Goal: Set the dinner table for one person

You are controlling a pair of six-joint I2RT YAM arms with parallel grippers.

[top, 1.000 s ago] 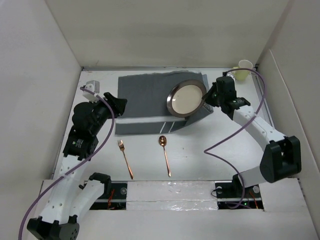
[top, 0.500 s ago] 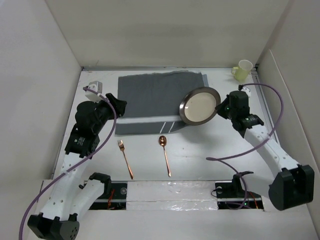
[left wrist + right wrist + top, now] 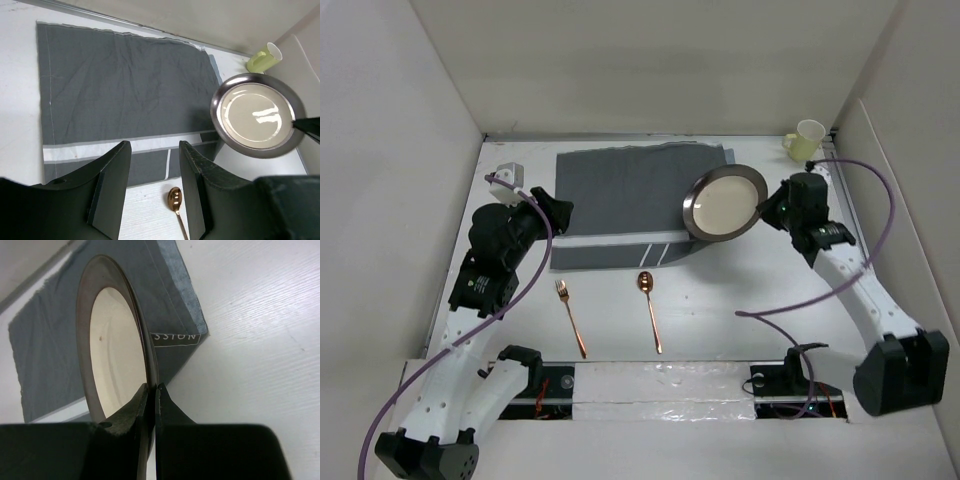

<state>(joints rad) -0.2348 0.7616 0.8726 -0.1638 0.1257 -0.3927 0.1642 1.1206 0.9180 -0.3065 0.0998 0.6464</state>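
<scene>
Top external | right jaws pinching plate [image 3: 725, 203] rim by placemat [image 3: 620, 205] | left jaws spread, empty

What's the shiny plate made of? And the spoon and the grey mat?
The plate looks like metal at the rim, dark and glossy with bright glints; its cream middle may be enamel. The spoon looks like polished metal, copper or rose-gold in colour. The mat is cloth: matte grey, with creases and fold lines.
</scene>
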